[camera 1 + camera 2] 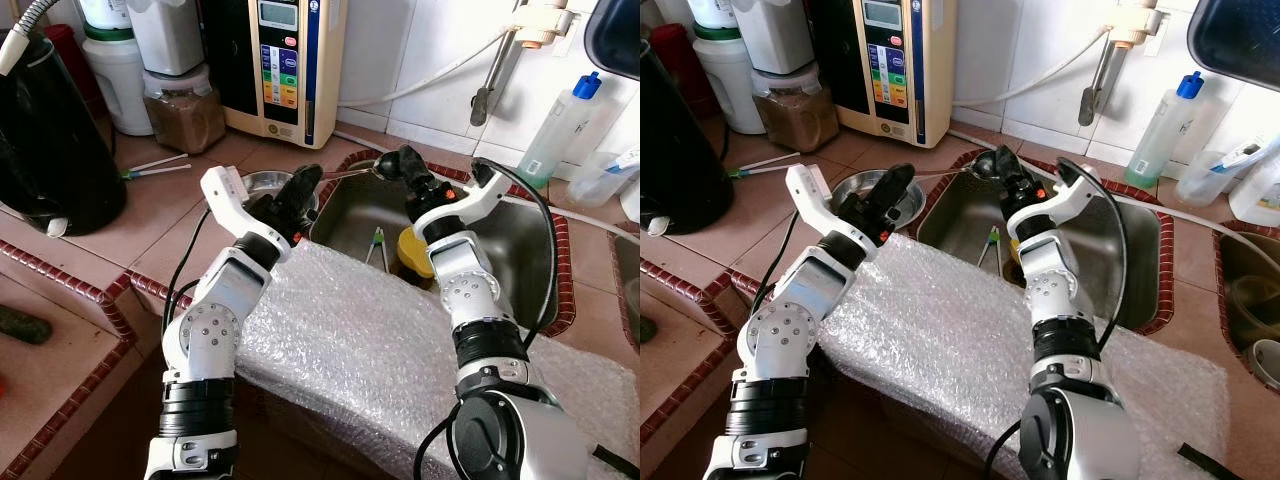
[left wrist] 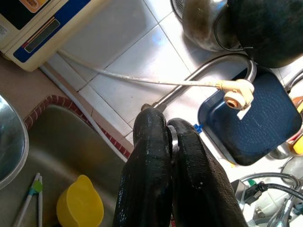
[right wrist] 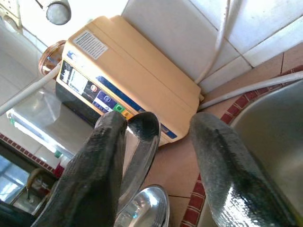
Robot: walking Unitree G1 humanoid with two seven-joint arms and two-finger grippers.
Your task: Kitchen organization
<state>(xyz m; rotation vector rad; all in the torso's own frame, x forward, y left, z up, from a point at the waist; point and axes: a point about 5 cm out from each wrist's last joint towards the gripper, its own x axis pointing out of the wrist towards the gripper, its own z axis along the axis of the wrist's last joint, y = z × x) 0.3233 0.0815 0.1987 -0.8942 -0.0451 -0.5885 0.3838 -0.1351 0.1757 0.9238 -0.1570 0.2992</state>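
Now: steel sink is landmark. Left gripper hovers at sink's left rim, above small metal bowl on tiled counter; fingers pressed together on thin metal spoon handle. Spoon spans sink's back-left corner toward right gripper, whose fingers stand wide apart, spoon bowl resting against one finger. Inside sink: yellow cup, two white sticks joined by a green clip beside it. Bubble wrap covers sink's front edge. Beige water purifier behind sink's left side.
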